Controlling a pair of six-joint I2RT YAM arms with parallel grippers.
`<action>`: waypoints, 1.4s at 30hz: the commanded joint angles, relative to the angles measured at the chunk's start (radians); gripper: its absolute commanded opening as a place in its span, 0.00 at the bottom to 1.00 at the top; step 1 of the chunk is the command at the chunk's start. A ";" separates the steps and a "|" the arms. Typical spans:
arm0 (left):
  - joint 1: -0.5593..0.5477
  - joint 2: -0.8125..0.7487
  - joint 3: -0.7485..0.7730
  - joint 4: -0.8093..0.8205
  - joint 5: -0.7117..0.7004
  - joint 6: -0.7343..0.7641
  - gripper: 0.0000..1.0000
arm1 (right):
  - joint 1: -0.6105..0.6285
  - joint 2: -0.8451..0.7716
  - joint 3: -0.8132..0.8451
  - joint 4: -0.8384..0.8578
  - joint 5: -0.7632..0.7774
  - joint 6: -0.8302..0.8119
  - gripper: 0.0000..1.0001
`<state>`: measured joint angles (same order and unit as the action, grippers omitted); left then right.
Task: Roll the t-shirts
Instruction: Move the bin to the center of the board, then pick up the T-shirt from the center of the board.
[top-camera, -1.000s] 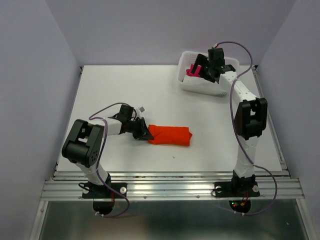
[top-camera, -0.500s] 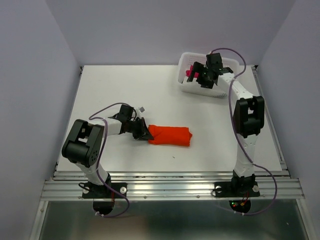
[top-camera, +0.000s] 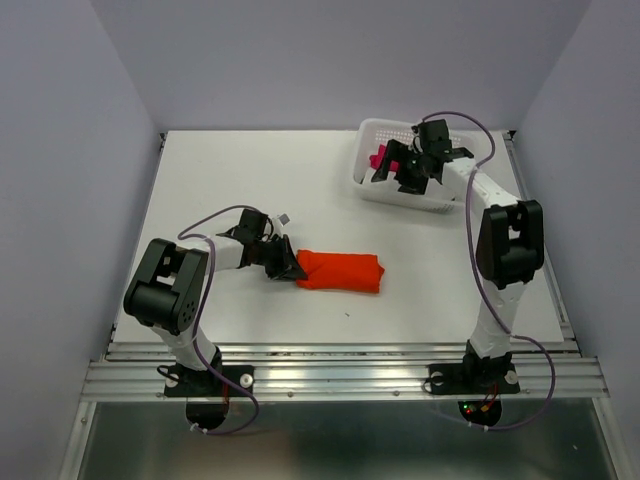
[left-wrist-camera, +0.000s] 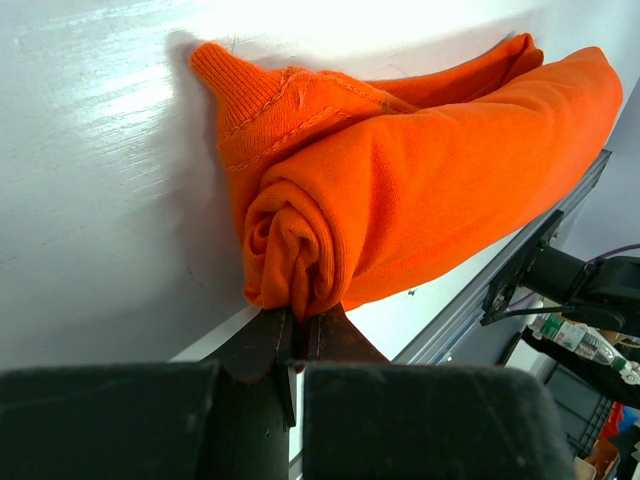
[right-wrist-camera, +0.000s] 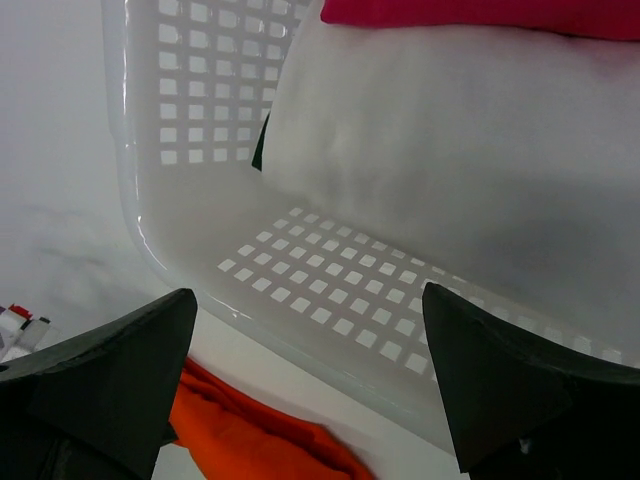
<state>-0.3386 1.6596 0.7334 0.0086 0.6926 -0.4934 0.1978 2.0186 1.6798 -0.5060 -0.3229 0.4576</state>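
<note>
The left hand (left-wrist-camera: 298, 325) is pinched on the spiral end of the rolled t-shirt (left-wrist-camera: 430, 190), which is laid beyond it on the table (left-wrist-camera: 100, 200). The soft, light cloth is judged prone to unrolling, so the whole roll end is best gripped. The right hand (right-wrist-camera: 308, 292) is held open at the basket (right-wrist-camera: 200, 120).

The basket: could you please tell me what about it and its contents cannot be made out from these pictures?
1. Top view: the right hand and its arm cover much of the basket; only a bit of pink cloth shows.
2. Right wrist view: the pink cloth is cut off by the top edge, so its kind cannot be told.
3. Right wrist view: a dark scrap is mostly hidden behind white material; unidentifiable.
</note>
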 joint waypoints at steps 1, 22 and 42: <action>-0.007 -0.017 0.014 -0.042 -0.025 0.033 0.00 | 0.005 -0.124 -0.109 0.044 -0.054 0.053 1.00; -0.008 -0.031 0.020 -0.067 -0.031 0.046 0.00 | 0.049 -0.667 -0.576 -0.008 0.136 0.087 1.00; -0.008 0.019 0.066 -0.105 -0.036 0.082 0.00 | 0.253 -0.635 -1.135 0.584 0.005 0.506 1.00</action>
<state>-0.3405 1.6646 0.7715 -0.0643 0.6731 -0.4442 0.3870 1.3396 0.5617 -0.0952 -0.3294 0.8875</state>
